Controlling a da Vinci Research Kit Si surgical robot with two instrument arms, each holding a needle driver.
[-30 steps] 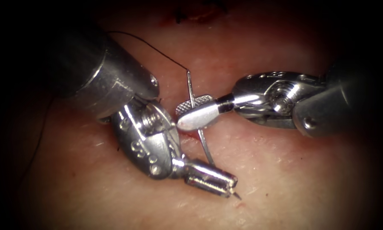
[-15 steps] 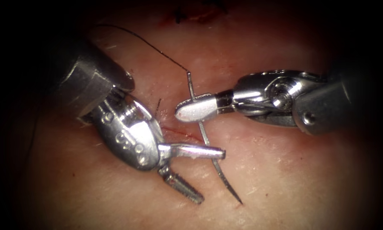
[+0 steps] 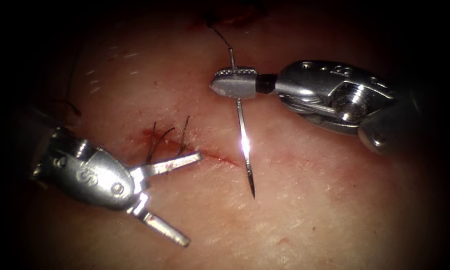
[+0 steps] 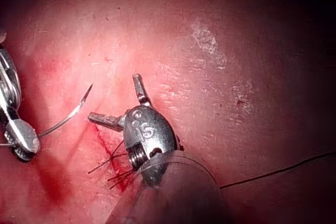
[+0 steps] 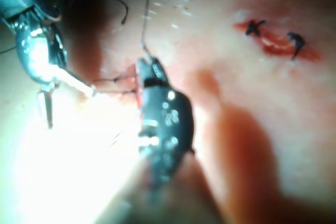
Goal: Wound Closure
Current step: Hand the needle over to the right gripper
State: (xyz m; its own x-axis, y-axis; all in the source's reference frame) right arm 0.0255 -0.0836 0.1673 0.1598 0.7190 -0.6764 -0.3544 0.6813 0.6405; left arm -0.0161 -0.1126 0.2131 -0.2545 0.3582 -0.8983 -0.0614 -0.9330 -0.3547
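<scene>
Needle [image 3: 243,142] clamped near its thread end in the right tool [image 3: 233,83].
It hangs free above the tissue [image 3: 325,210], right of the left tool [image 3: 171,200], whose jaws gape, holding nothing.

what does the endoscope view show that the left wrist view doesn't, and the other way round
Endoscope view: the right tool with its jaws shut on the needle near its thread end, and the thread leaving that end.
Left wrist view: the needle's curve seen side-on, its tip clear of the tissue, and more thread running across the tissue.
Both: the left tool, jaws open and holding nothing, by the cut ends of thread at the cut.
</scene>
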